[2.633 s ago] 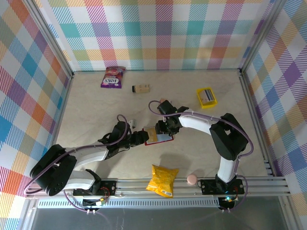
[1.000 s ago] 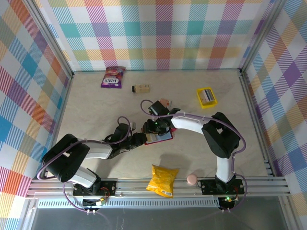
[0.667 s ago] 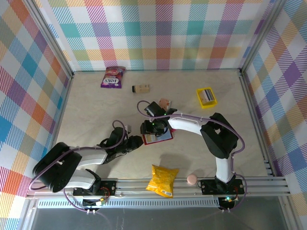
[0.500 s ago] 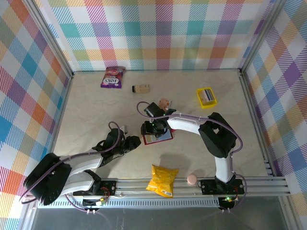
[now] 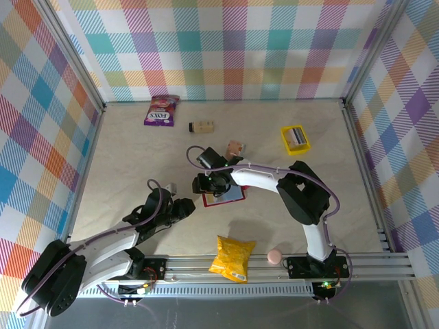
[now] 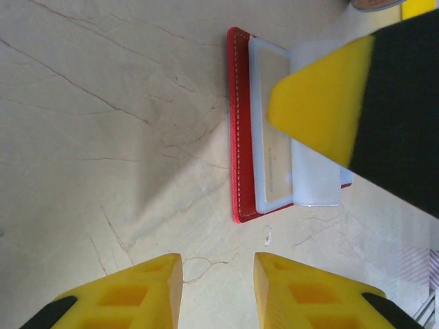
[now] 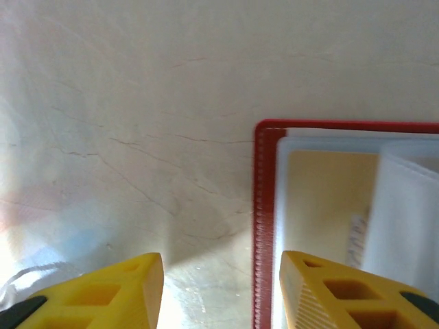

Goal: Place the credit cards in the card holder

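The left gripper is backing away, the card holder lying ahead of its parted, empty jaws, the right gripper gaping empty too.

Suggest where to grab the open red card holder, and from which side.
Probably its exposed red long edge, coming in low from the table side. The card holder lies open and flat, clear pockets covering the rest, so only that rim offers a pinch.
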Robot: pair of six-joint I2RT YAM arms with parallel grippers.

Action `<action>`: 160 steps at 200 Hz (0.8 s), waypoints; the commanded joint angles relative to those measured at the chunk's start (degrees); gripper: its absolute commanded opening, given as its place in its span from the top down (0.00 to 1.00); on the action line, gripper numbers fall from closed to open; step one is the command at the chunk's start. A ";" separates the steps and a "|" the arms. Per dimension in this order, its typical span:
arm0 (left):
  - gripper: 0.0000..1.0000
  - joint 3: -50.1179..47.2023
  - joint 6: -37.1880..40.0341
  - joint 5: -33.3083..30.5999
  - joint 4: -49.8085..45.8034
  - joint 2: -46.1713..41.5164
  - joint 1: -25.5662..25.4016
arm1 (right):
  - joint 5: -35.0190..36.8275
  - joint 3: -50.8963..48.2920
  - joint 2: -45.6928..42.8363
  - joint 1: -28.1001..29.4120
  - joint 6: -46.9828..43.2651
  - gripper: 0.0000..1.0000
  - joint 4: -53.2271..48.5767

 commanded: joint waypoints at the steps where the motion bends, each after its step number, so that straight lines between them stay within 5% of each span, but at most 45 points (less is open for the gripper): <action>1: 0.67 -0.95 0.67 -0.92 -4.57 -4.01 0.86 | -0.07 3.26 1.27 1.30 0.75 0.52 0.48; 77: 0.65 -3.15 0.82 -1.15 -10.37 -13.31 1.11 | 1.04 10.28 3.92 2.78 -0.12 0.52 -0.55; 160: 0.62 -0.28 2.82 3.09 1.93 -1.50 -0.63 | 8.84 -14.37 -15.20 -6.07 -1.77 0.47 -1.69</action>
